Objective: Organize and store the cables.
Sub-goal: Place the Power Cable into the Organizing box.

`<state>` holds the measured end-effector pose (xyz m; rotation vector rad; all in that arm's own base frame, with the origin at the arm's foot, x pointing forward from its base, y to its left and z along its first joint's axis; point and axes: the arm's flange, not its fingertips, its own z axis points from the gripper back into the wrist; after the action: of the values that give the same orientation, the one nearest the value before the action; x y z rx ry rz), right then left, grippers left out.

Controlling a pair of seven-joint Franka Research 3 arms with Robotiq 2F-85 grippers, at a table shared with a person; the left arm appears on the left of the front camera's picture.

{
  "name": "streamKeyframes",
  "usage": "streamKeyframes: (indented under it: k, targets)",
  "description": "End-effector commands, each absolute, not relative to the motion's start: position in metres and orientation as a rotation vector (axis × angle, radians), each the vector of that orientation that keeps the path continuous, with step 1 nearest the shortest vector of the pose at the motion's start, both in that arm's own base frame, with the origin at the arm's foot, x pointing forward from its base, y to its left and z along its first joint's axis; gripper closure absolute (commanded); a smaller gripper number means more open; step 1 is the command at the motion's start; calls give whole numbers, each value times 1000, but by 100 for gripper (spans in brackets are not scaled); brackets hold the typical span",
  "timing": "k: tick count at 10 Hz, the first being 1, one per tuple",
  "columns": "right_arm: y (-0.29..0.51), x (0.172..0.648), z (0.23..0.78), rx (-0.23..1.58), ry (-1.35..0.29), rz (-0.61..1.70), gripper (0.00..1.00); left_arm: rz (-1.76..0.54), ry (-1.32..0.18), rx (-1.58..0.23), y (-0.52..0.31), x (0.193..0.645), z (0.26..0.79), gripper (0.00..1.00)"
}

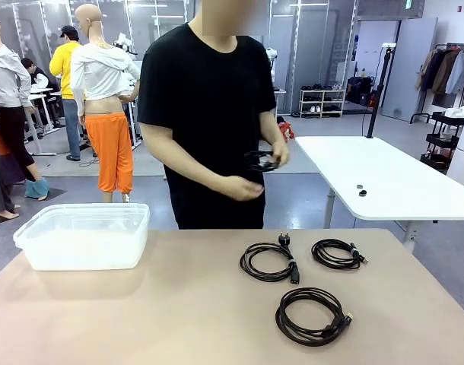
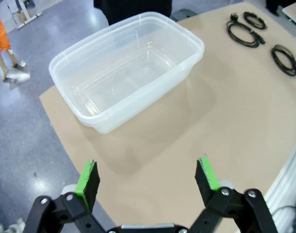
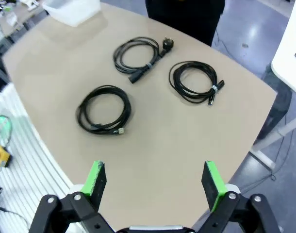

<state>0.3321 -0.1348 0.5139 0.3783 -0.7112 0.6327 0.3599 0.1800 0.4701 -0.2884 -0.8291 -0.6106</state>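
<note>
The beige table carries a clear plastic tub. Well to the tub's right lie three coiled black cables, apart from one another: a power cord nearest the tub, a smaller coil beyond it, and a thicker coil farther forward.

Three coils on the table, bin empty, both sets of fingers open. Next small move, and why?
Probably lower the right gripper onto the nearest coil. Its fingers stand open with nothing held, that coil lies loose and by itself, and the clear bin is empty. The person's hand holds a fourth coil, so that side is best left alone.
</note>
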Motion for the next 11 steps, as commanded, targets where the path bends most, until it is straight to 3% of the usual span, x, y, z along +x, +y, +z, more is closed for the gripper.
streamKeyframes:
  k: [1,3,6,11]
  targets:
    - [-79,399,535,299,-542,650,0,-630,-843,-302,184,361,470,0]
    - [-17,457,531,271,-385,591,0,-630,-843,-302,184,361,470,0]
    - [59,518,505,174,-317,400,0,-630,-843,-302,184,361,470,0]
    - [121,542,450,59,-304,260,0,-630,-843,-302,184,361,470,0]
